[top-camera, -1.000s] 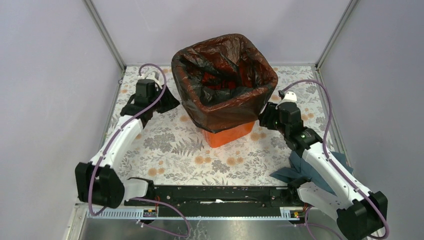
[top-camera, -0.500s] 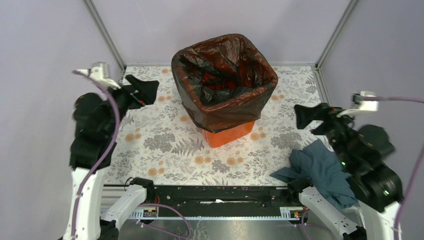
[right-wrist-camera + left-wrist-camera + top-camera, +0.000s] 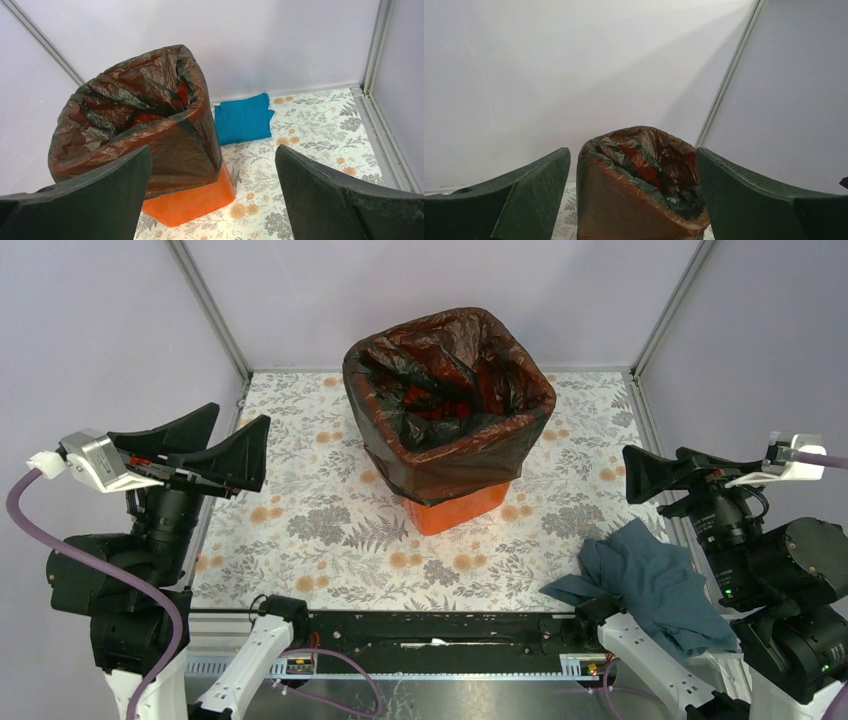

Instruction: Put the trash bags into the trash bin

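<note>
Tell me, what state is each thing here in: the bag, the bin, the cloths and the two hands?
trash bag: lining the bin, mouth open, folded over the rim
trash bin: upright, only its base uncovered
grey-blue cloth: crumpled, near the right arm
bright blue cloth: folded flat, behind the bin
left hand: open, empty
right hand: open, empty

Lab test booth, plain walls point(image 3: 420, 280) (metal posts point(image 3: 208, 308))

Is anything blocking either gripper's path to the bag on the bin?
Nothing visible does. The left gripper and right gripper, both open, have a view of the trash bag lining the trash bin; the grey-blue cloth lies aside.
</note>
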Available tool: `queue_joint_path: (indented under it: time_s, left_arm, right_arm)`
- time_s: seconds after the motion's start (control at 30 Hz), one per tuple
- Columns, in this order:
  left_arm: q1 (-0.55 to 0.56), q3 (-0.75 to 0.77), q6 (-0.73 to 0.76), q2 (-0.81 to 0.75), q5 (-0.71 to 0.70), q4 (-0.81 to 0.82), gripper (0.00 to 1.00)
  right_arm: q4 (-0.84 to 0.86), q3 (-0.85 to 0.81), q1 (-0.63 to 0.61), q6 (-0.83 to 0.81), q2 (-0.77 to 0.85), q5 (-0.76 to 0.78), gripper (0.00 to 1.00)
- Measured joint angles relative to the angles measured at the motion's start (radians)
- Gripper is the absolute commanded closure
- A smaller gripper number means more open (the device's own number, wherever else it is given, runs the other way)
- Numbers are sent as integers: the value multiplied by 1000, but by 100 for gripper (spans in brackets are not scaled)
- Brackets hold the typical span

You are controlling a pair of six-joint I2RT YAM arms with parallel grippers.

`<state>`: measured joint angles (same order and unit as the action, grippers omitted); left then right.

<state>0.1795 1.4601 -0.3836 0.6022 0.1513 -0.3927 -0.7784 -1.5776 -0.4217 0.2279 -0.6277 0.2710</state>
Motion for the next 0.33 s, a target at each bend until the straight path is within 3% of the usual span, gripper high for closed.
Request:
queue_joint_path:
  time_s: [0.33]
  left_arm:
    - [0,-3,2,13,2,-2,1]
  right_arm:
    - [22,70,0,1,12,2,0]
